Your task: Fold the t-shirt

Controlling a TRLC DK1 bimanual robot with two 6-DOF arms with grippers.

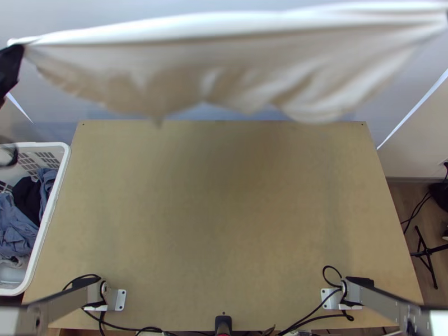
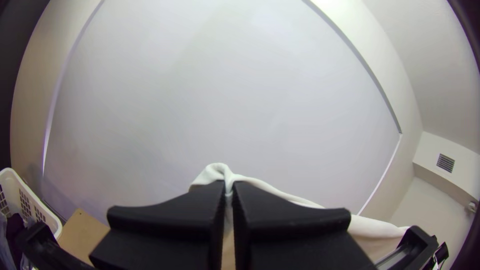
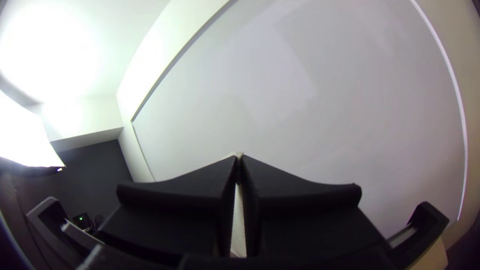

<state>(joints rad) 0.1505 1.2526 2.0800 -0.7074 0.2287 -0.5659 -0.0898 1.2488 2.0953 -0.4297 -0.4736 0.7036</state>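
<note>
Cloth first, seen from above: the white t-shirt (image 1: 235, 61) hangs stretched in the air over the far edge of the table (image 1: 224, 207), its top edge nearly straight and its lower edge loose and wavy. At one end the left gripper (image 1: 18, 50) has it pinched; a basket (image 1: 54, 207) of clothes (image 1: 19, 227) sits beside the table.

In the left wrist view, those fingers are clamped together on a small pucker of fabric, the rest trailing away sideways.

In the right wrist view, the right gripper (image 3: 239, 161) is closed on another bit of the shirt.

Looks to me like the spreading step, before any fold. Next they'd want to lower it evenly, keeping it taut, and lay it flat.
</note>
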